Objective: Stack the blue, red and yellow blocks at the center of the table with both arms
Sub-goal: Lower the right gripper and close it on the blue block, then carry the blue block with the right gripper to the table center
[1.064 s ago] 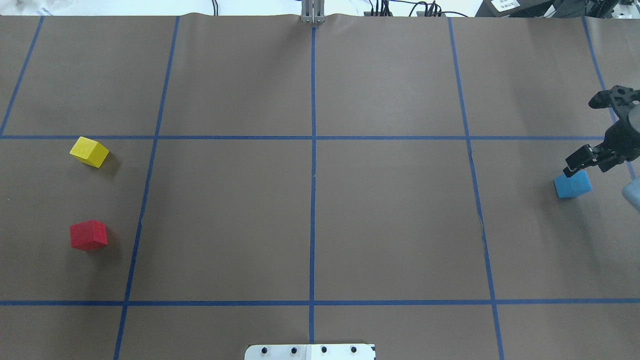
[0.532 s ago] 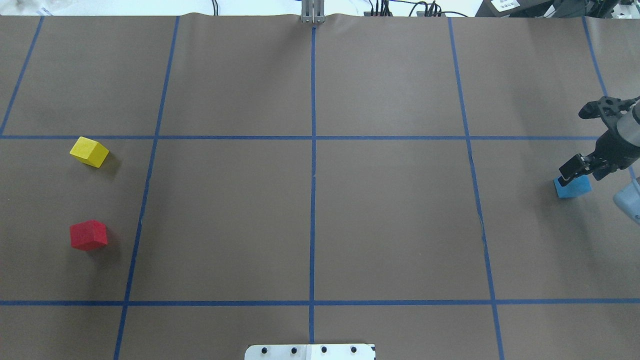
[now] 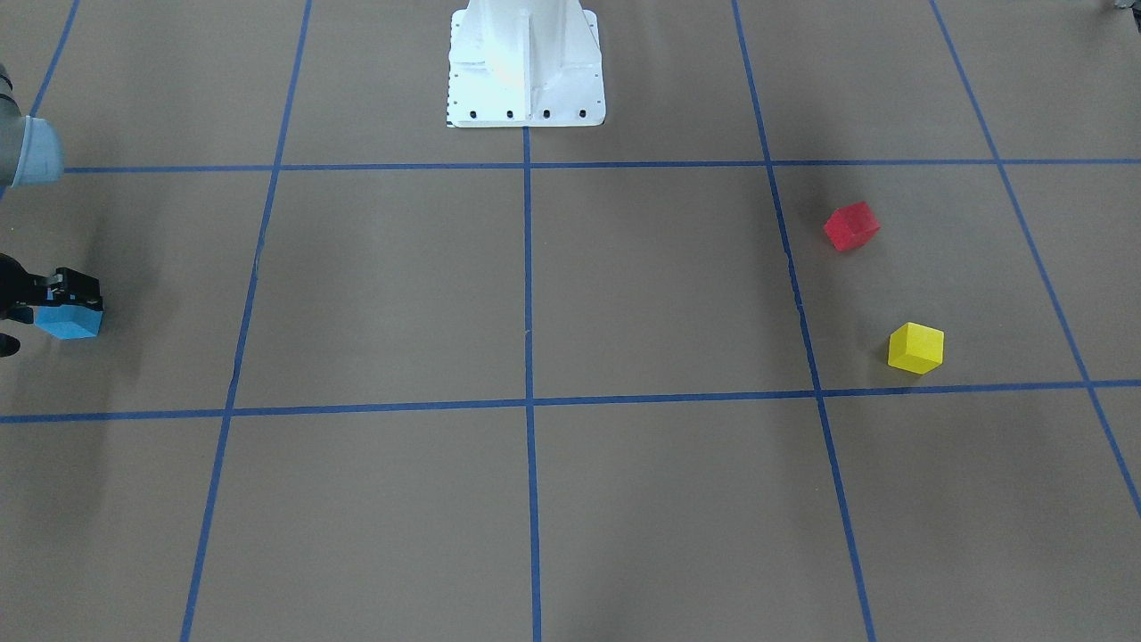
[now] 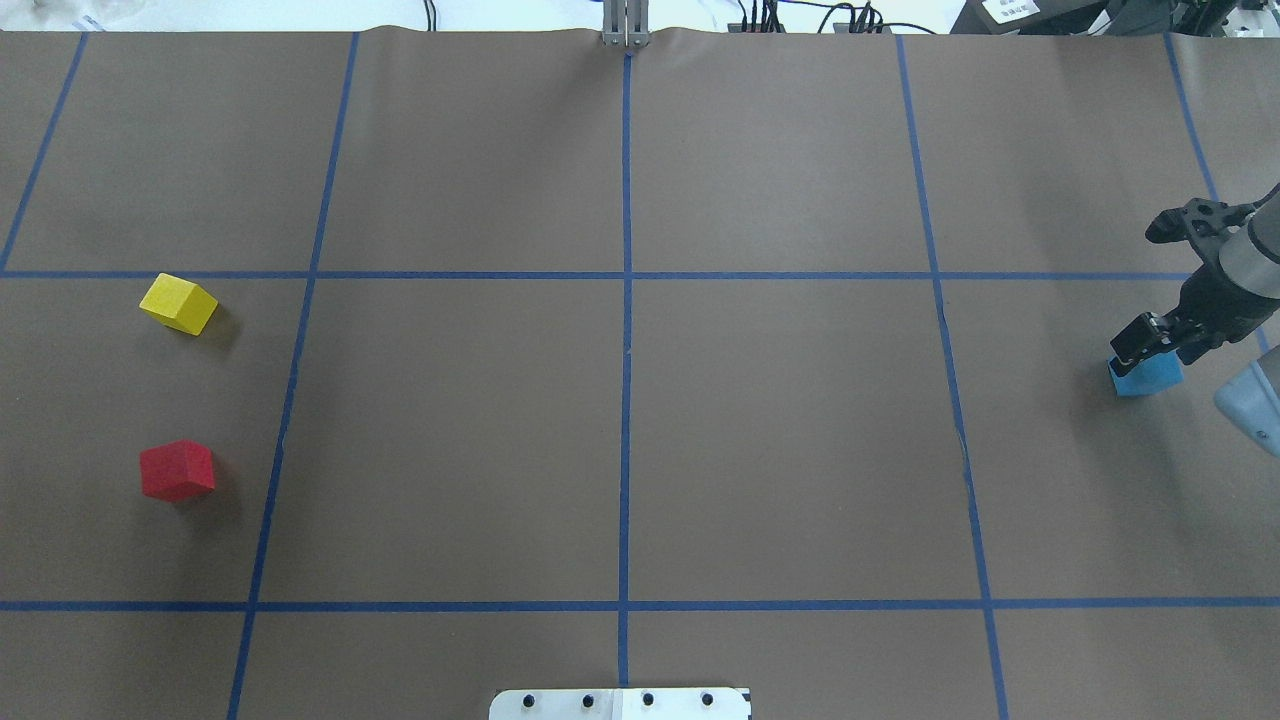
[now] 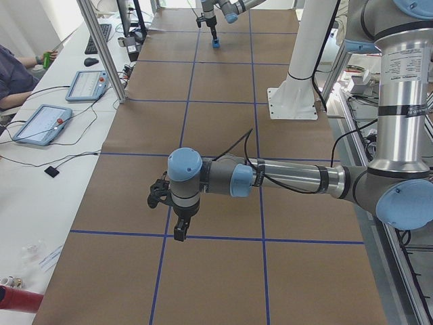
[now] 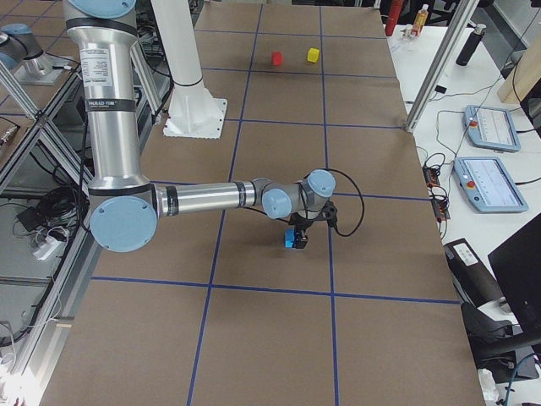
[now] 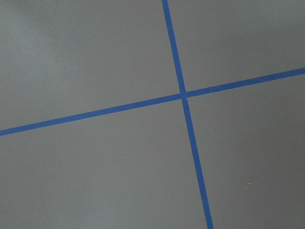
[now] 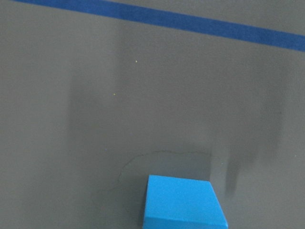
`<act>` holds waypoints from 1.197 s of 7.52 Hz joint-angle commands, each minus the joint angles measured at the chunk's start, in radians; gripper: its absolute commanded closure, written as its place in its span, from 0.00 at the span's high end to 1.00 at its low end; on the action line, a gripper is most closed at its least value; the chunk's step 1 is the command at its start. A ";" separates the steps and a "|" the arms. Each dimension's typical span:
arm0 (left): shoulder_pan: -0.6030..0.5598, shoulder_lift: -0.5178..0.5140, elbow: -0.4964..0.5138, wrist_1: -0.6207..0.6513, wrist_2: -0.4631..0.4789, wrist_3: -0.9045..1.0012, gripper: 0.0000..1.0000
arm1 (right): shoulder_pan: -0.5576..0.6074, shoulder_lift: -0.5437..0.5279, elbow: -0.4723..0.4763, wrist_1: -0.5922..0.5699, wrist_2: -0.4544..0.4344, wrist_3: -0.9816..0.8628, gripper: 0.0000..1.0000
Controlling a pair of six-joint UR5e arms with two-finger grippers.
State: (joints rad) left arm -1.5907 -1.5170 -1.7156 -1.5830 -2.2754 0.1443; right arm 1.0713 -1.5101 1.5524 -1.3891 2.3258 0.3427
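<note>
The right pincer (image 4: 1160,350) is hanging low over the blue block (image 4: 1148,378) at the far right edge of the overhead view, its fingers standing apart on either side of the block. In the right side view they seem to be straddling it without pressing on it, though that view is too small to be sure of contact. The right wrist camera is looking down on the same block at the bottom middle of its frame. The right arm (image 4: 1250,250) is reaching in from the right edge of the overhead view. The blue block is sitting flat on the brown surface (image 4: 780,440), in the right-hand column of the blue tape grid (image 4: 626,400), well apart from the middle of the frame. The left pincer (image 5: 179,233) is showing only in the left side view, near the middle of that frame, pointing down close to a crossing of the tape. I cannot tell whether its fingers are apart or together. Its wrist camera is taking in only brown paper and one tape crossing. The red block (image 4: 177,470) is lying at the lower left of the overhead view. The yellow block (image 4: 178,303) is lying above it in the frame, the two apart from each other and both in the left-hand column. The white base plate (image 4: 620,703) is showing at the bottom middle.
</note>
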 commanded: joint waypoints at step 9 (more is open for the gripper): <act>0.014 0.018 -0.107 0.012 -0.009 0.000 1.00 | -0.204 0.561 0.191 -0.538 -0.038 0.418 0.00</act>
State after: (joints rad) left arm -1.5827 -1.5101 -1.8133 -1.5719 -2.2820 0.1464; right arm 0.9689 -1.0782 1.7762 -1.9184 2.3086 0.5695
